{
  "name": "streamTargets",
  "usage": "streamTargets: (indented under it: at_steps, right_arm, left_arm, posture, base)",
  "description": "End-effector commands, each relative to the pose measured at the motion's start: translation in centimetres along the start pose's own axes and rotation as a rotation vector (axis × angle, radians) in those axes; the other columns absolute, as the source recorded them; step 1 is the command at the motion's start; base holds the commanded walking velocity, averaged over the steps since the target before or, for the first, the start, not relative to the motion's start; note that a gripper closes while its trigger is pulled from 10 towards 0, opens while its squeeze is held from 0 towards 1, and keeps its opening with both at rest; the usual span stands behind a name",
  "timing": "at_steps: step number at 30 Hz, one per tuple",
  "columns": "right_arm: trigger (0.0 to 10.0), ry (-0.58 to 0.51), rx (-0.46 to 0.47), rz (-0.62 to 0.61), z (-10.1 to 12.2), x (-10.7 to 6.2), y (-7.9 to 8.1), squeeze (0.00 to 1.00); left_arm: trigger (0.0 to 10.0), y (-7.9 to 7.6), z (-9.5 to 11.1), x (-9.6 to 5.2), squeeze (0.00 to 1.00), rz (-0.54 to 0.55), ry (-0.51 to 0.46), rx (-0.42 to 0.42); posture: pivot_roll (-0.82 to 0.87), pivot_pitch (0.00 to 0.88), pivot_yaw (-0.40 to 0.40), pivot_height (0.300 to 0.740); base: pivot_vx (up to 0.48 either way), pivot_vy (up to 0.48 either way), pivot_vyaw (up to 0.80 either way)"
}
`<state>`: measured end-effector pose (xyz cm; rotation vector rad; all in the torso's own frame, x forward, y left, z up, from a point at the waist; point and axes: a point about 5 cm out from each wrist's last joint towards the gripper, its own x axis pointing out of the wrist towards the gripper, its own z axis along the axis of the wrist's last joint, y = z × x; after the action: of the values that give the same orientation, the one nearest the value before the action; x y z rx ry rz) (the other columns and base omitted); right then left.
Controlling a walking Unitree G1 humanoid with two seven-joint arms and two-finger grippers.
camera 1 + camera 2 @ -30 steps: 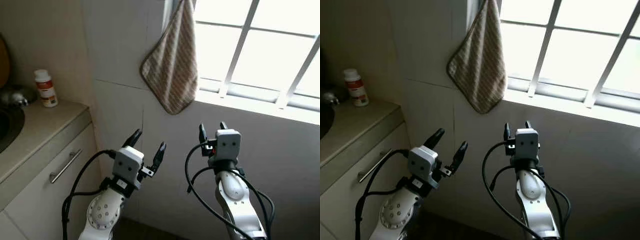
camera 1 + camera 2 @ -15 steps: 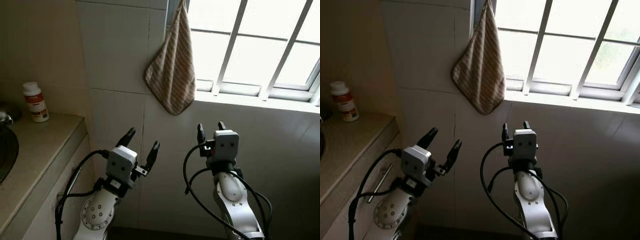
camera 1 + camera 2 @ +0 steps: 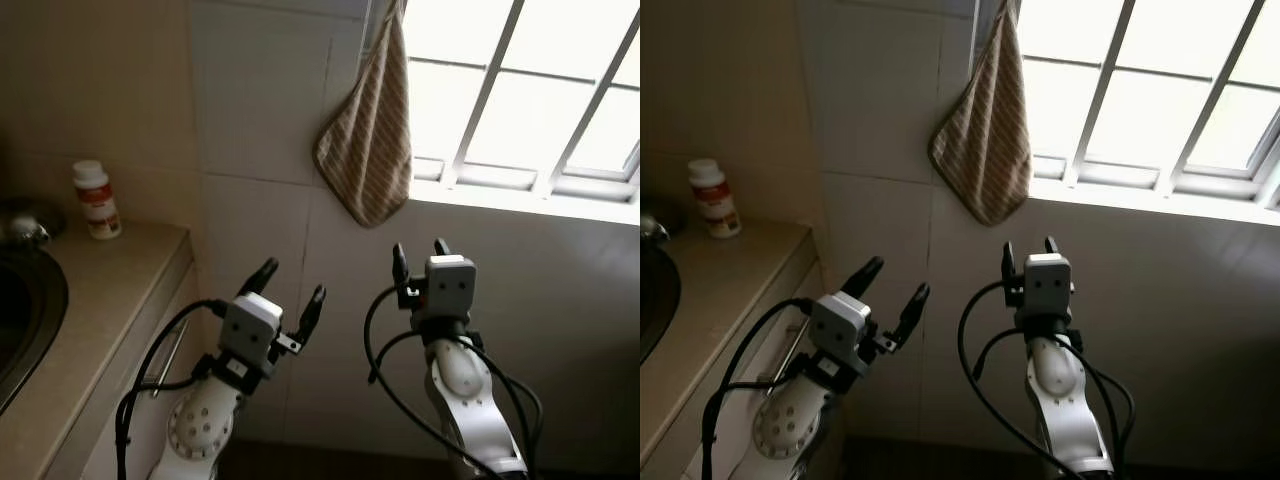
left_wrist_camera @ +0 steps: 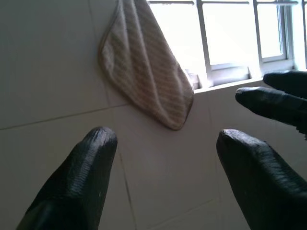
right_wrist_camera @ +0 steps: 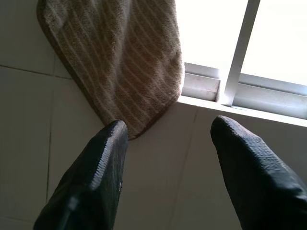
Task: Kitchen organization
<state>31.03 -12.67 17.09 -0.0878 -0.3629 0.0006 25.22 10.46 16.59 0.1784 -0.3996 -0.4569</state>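
Tiled kitchen wall (image 3: 260, 110) under a barred window (image 3: 520, 90), with a beige table (image 3: 90, 290) running along the left and the rim of a sink (image 3: 30, 320) set into it. A striped dish towel (image 3: 368, 140) hangs by one corner at the window's left edge, its lower tip draped just over the sill line. A white bottle with a red label (image 3: 97, 199) stands upright at the table's far edge, against the wall and beside the sink.

Left end effector (image 3: 290, 288): raised before the wall below the towel, fingers apart, nothing between them. Right end effector (image 3: 417, 258): raised just under the towel's lower tip, fingers apart per the right wrist view, nothing held, not touching the cloth.

Assessment: no item is in hand and nothing appears relocated. The task looks to be at an early stage; the target is not yet clear from where both end effectors point. Grasp and placement remain outstanding.
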Motion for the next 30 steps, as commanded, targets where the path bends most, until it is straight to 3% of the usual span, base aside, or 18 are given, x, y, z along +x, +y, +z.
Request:
streamTargets:
  at_steps: [1, 19, 30]
  right_arm:
    - [10.0, 0.013, -0.016, -0.022, -0.34, 0.02, -0.66, 0.00]
    - [10.0, 0.012, -0.016, -0.026, -0.37, 0.15, -0.57, 0.00]
    - [10.0, 0.009, -0.015, -0.027, -0.40, 0.27, -0.58, 0.00]
  left_arm:
    - [10.0, -0.37, 0.01, 0.14, 0.00, -0.016, 0.002, 0.004]
    - [10.0, -0.22, 0.09, 0.14, 0.00, -0.011, -0.007, 0.002]
    - [10.0, -0.16, -0.03, 0.17, 0.00, -0.001, -0.002, 0.004]
  posture:
    - [0.05, 0.000, -0.066, 0.740]
    - [0.05, 0.000, -0.063, 0.740]
    - [0.05, 0.000, -0.064, 0.740]
  base:
    - [0.000, -0.454, 0.00]
    - [0.000, -0.440, -0.36]
    - [0.000, 0.000, -0.15]
